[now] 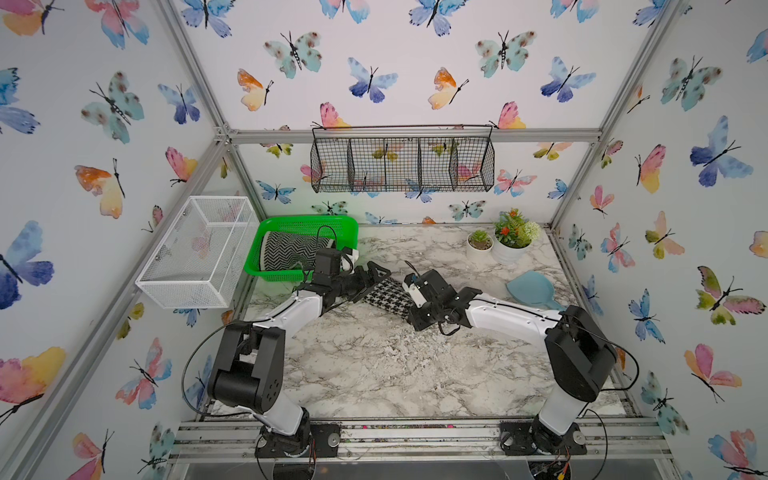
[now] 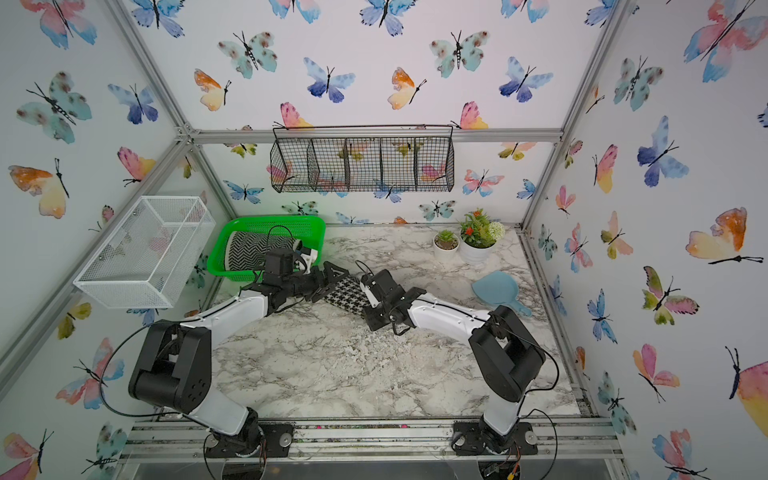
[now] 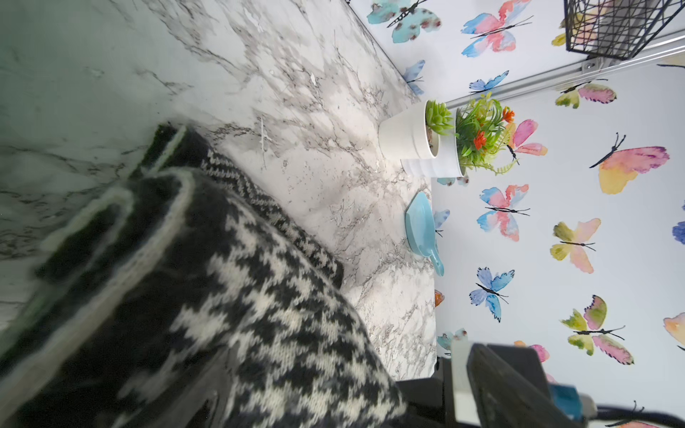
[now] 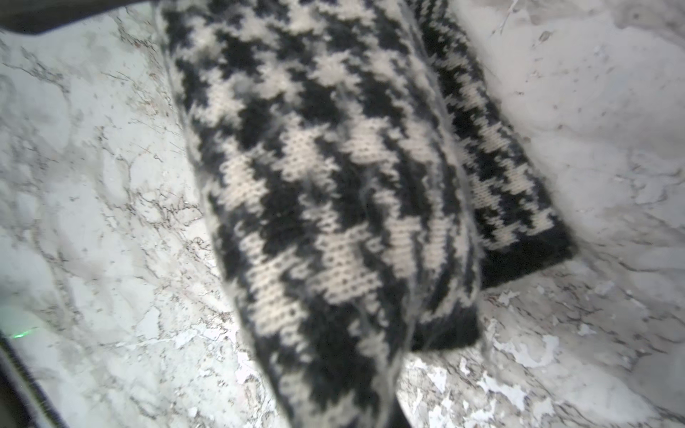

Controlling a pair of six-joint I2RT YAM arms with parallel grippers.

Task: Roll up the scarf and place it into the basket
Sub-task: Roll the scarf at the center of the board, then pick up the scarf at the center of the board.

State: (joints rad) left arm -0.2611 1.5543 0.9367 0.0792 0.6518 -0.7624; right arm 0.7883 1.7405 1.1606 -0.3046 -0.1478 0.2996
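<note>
Desk [image 1: 374, 374]: marble-patterned.
Scarf [image 1: 388, 296]: rolled black-and-white houndstooth knit.
Left end effector [image 1: 371, 284]: spread wide at scarf's end.
Right end effector [image 1: 409, 300]: clenched on scarf.

Marble-look table [image 1: 374, 365], top chipped and flaking in patches. Scarf [image 1: 386, 297], a black-and-white houndstooth roll, lies on it between left gripper [image 1: 368, 283] and right gripper [image 1: 409, 293]. Green basket [image 1: 307, 221] sits just behind left gripper. Small white pot [image 1: 478, 250] and larger white pot [image 1: 508, 254], touching, stand well beyond right gripper. Blue scoop [image 1: 532, 287] lies out past right gripper's arm side, apart from the pots.
</note>
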